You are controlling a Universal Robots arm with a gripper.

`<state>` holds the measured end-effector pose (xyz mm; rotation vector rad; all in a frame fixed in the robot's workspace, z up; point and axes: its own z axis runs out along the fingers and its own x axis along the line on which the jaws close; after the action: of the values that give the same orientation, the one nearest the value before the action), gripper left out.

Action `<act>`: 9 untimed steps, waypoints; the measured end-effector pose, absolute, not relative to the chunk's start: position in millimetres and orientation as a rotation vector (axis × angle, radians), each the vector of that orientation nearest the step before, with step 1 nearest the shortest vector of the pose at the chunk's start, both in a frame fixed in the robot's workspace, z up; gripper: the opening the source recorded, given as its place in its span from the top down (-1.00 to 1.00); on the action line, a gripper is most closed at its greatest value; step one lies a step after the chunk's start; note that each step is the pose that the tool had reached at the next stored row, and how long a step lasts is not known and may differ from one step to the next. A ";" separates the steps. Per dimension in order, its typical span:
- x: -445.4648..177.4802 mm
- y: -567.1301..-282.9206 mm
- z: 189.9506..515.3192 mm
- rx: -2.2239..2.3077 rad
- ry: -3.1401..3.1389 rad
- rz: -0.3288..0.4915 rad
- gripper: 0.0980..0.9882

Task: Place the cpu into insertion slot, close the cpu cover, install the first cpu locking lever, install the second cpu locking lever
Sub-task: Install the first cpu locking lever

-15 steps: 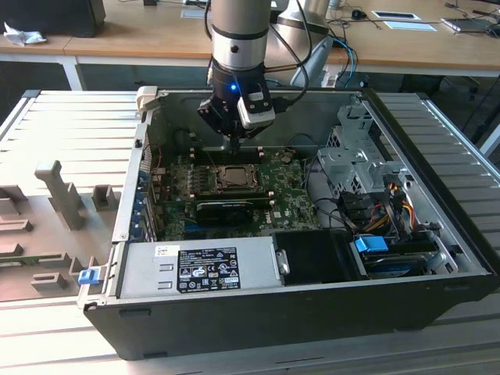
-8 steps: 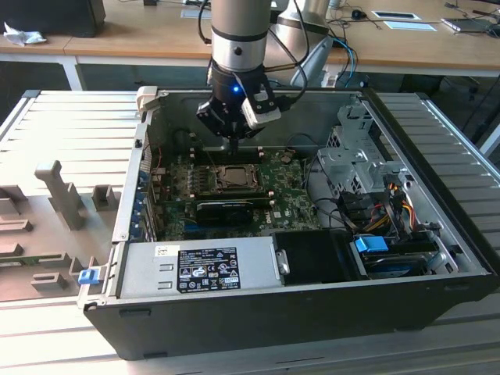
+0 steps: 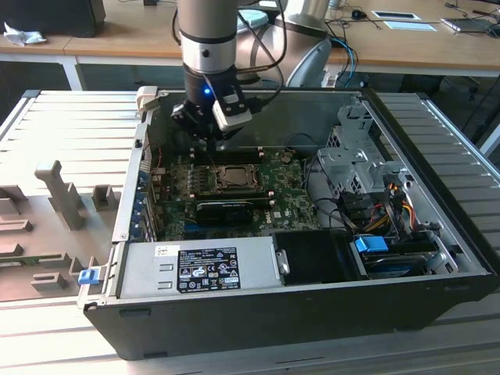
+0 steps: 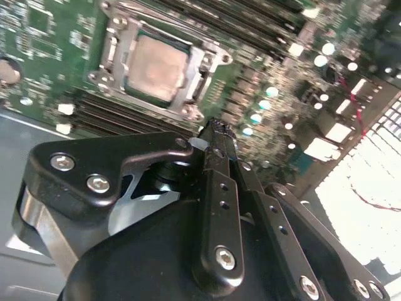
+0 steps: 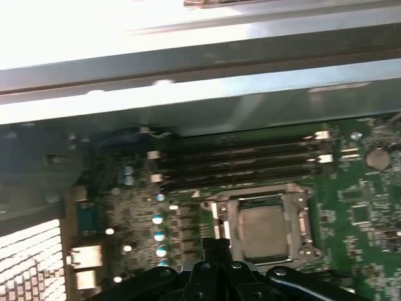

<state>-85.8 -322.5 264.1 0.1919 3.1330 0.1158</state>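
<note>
Cpu (image 4: 156,66) pale grey square, flat in insertion slot (image 4: 111,76) (metal-framed).

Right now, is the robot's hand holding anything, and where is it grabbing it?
Nothing, as far as I can see. The gripper is shut with nothing between its fingertips, above the green board. The cpu lies down there, apart from it.

My pincer (image 3: 214,143) hung inside the open computer case (image 3: 234,328), low over the green motherboard (image 3: 291,197), just behind the insertion slot (image 3: 232,178) and near the case's far wall.
</note>
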 end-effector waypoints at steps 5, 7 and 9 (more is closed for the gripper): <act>-96.7 -321.9 263.0 0.179 3.134 0.118 0.98; -96.9 -321.8 262.7 0.131 3.137 0.119 0.98; -99.9 -320.9 260.8 0.056 3.141 0.130 0.98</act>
<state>-99.9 -320.9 260.8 0.0564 3.1411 0.1298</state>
